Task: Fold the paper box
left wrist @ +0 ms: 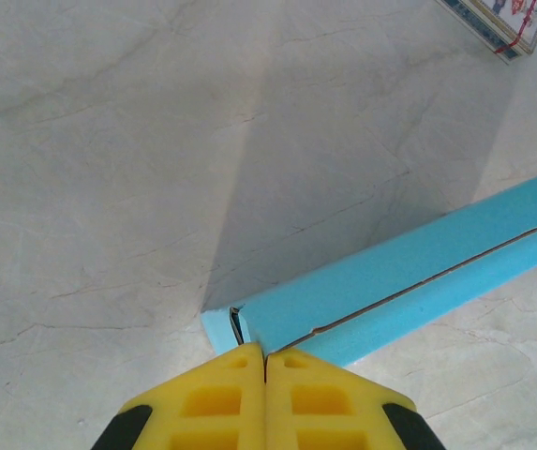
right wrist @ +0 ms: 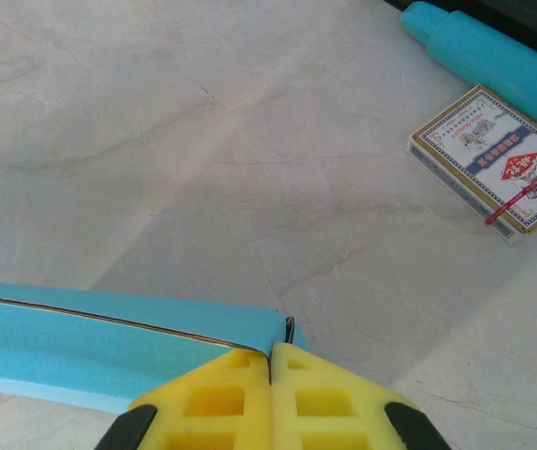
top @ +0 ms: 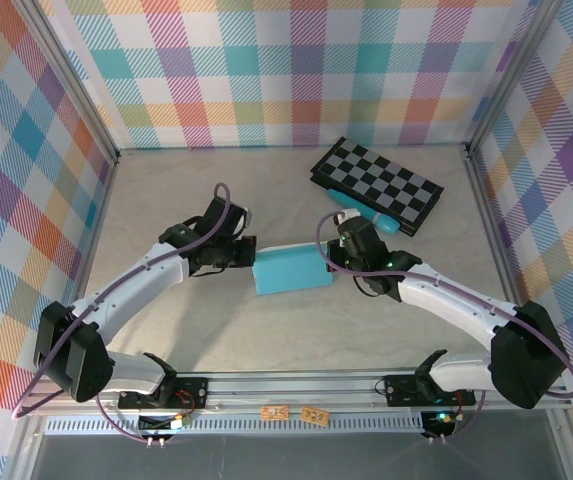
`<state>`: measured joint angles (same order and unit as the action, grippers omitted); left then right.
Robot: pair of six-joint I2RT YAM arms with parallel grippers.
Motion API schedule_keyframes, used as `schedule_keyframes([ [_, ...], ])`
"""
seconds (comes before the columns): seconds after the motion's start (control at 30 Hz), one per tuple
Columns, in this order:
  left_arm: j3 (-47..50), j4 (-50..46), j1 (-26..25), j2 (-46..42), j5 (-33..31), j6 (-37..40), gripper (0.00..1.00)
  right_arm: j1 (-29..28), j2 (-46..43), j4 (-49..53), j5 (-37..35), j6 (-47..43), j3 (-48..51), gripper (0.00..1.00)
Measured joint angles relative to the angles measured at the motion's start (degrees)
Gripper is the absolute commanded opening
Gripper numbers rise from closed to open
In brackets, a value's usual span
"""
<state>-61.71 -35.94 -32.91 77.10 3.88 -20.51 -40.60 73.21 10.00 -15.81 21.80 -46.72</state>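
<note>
The paper box (top: 289,270) is held up between the arms, one short end just ahead of the left gripper (left wrist: 266,354), the other ahead of the right gripper (right wrist: 270,352), both pressed together; probably light, thin, easily creased card, best pinched at an edge flap.

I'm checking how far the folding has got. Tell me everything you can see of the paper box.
The paper box is teal-blue thin cardboard, folded into a flat, long rectangle held up over the middle of the pale table. A thin seam runs along its length, slightly gaping. The left gripper and right gripper are shut at its opposite ends, where the seam runs in between their yellow fingertips, so each seems to pinch an edge. Nothing else touches it.
</note>
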Motion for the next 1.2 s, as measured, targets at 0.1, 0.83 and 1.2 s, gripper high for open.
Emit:
schedule_keyframes([
  [0.1, 0.6, 0.6, 0.0, -0.4, 0.1, 0.4, 0.0, 0.0, -0.2, -0.3, 0.0, -0.1, 0.2, 0.0],
  [0.83, 5.0, 5.0, -0.7, -3.5, -0.4, 2.1, 0.0, -0.3, -0.4, -1.3, -0.4, -0.7, 0.9, 0.0],
  [1.2, 8.3, 8.5, -2.2, -5.6, -3.1, 2.2, 0.0, -0.4, -0.7, -2.6, -0.7, -2.0, 1.8, 0.0],
])
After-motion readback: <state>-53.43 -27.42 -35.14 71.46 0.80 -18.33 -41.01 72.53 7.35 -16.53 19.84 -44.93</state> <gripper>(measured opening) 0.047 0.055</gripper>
